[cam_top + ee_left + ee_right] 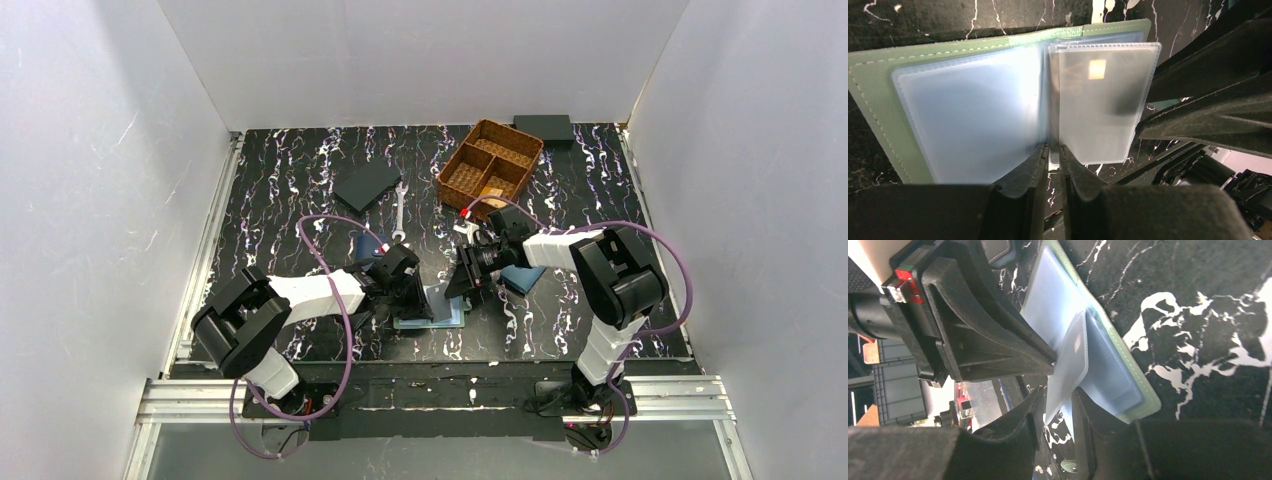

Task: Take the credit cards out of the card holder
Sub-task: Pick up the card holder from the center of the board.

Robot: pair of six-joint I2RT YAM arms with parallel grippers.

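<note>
The mint-green card holder [447, 319] lies open between the arms, its green cover [878, 100] spread flat and its clear plastic sleeves showing. One sleeve leaf stands up with a pale card [1103, 100] inside, a gold chip showing through it; the card also shows in the right wrist view [1074, 352]. My left gripper [1053, 151] is opening at the bottom edge of the sleeves at the fold. My right gripper [1058, 405] is part open around the raised leaf's free edge. The holder's rim [1144, 401] lies beside it. No dark card shows.
A brown wicker basket [490, 165] stands at the back, a black box [543, 126] behind it. A navy wallet [366, 186] and a wrench [399, 212] lie behind the left arm. A blue wallet [524, 279] lies under the right arm.
</note>
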